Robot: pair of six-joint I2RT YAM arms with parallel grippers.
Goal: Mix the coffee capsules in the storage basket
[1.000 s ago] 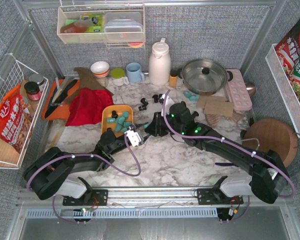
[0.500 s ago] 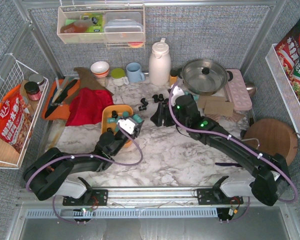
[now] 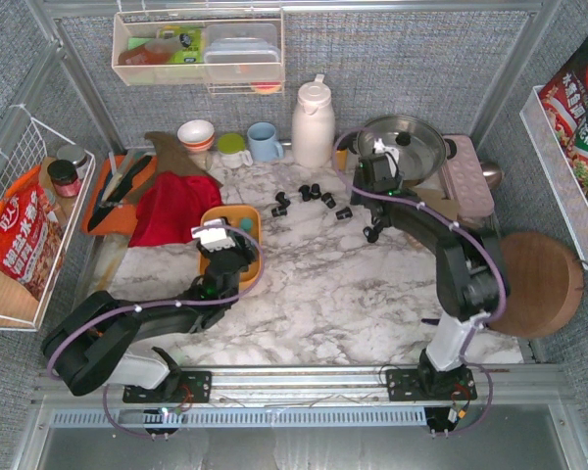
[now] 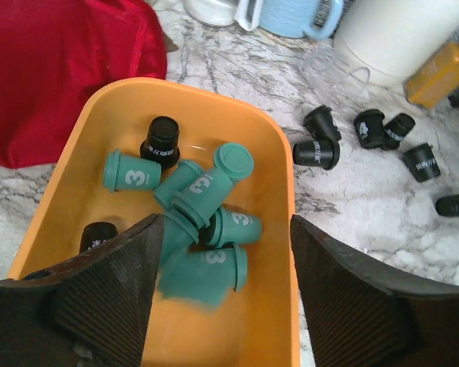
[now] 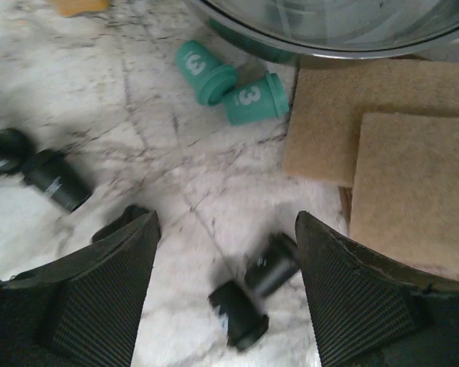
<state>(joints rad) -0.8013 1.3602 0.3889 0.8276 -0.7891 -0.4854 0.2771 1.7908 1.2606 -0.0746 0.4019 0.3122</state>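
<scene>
Two end effectors, both with fingers apart, nothing clamped. The left end effector (image 4: 223,256) hangs over the orange basket (image 4: 206,115), which sits centre-left in the overhead view, just beside the red cloth (image 4: 53,69). The basket holds a heap of teal capsules (image 4: 203,195) lying on their sides, plus two black capsules (image 4: 161,141) toward its left side. One teal capsule between the fingers is blurred; can't tell if it touches the left finger. More black capsules lie loose on the bench (image 4: 352,214), right of the basket. The right end effector (image 5: 226,229) is over the bench by the pan (image 5: 329,23). Two teal capsules lie at the pan's edge, upper centre of that wrist view, with blurred black ones lower down between the fingers.
</scene>
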